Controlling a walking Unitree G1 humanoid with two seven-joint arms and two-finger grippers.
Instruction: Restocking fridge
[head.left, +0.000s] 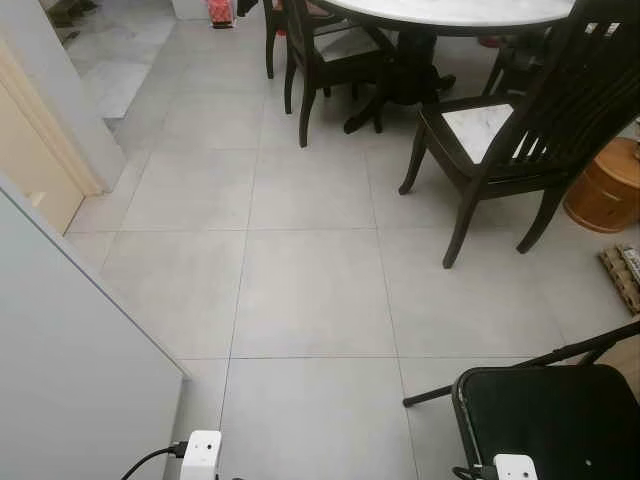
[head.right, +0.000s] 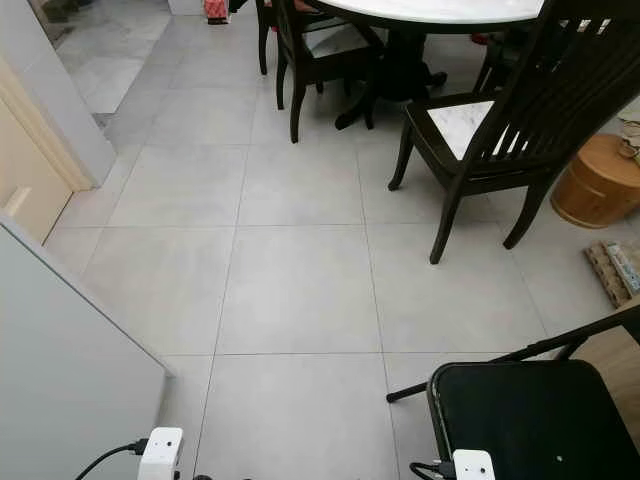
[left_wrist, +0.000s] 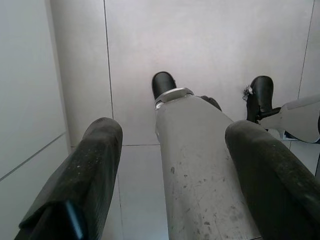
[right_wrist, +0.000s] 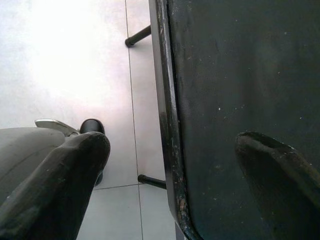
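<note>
grey floor tiles (head.left: 310, 290) stretch ahead of us toward a dark chair (head.left: 520, 140) and a round table (head.left: 450, 10); a pale panel (head.left: 70, 360), maybe the fridge door, stands at our left, a black seat (head.right: 530, 415) at our right. left wrist: our left claw (left_wrist: 172, 165) hangs released and empty over our leg. right wrist: our right claw (right_wrist: 175, 170) hangs released above that seat. we see no stock yet, so we judge we're walking; next we must find goods.
</note>
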